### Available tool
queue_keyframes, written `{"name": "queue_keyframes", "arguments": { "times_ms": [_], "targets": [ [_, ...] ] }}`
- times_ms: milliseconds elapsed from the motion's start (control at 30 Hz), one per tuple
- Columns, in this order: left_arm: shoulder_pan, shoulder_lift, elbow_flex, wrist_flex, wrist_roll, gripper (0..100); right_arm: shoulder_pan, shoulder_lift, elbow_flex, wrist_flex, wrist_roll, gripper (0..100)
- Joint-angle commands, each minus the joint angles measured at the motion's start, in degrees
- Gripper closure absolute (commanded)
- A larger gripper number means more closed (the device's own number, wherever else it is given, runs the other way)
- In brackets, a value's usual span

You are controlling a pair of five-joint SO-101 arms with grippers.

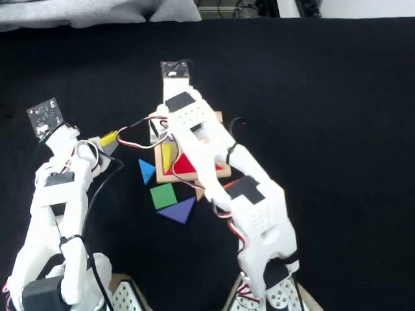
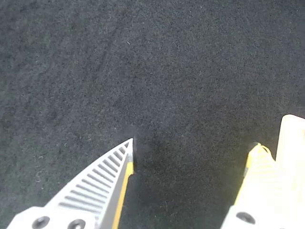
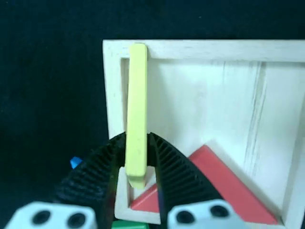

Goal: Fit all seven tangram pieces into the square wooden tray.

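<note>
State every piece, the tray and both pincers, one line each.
wooden tray: partly filled, mostly bare inside.
yellow piece: on edge, clamped in the right pincer, at the tray's side wall.
red triangle: flat in the tray.
blue triangle: on the cloth, outside the tray.
green square: on the cloth, outside.
purple triangle: on the cloth, outside.
left pincer: open, empty, above bare cloth.
right pincer: shut on the yellow piece.

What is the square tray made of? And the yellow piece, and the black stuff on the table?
The square tray looks like pale, unpainted wood: grain streaks run across its floor. The yellow piece is probably painted wood, matte; the paint hides any grain. The black table cover looks like felt or fuzzy cloth, with tiny lint specks.
</note>
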Motion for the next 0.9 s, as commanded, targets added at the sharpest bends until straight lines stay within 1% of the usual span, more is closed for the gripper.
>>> {"name": "queue_keyframes", "arguments": {
  "times_ms": [0,300,633,700,800,867],
  "targets": [
    [0.75,0.09,-0.57,-1.14,0.00,64,0.35,1.01,-4.09,-0.97,0.62,98.6],
    [0.75,0.09,-0.57,-1.14,0.00,64,-0.53,1.80,-5.23,-0.79,0.62,98.6],
    [0.75,0.09,-0.57,-1.14,0.00,64,-0.70,1.89,-8.22,5.27,0.62,98.4],
    [0.75,0.09,-0.57,-1.14,0.00,64,-0.70,1.71,-8.31,6.33,0.62,93.9],
    [0.75,0.09,-0.57,-1.14,0.00,64,-0.70,1.71,-8.31,6.68,0.62,81.4],
    [0.75,0.09,-0.57,-1.14,0.00,64,-0.88,1.80,-8.31,6.68,1.58,76.5]
  ]
}}
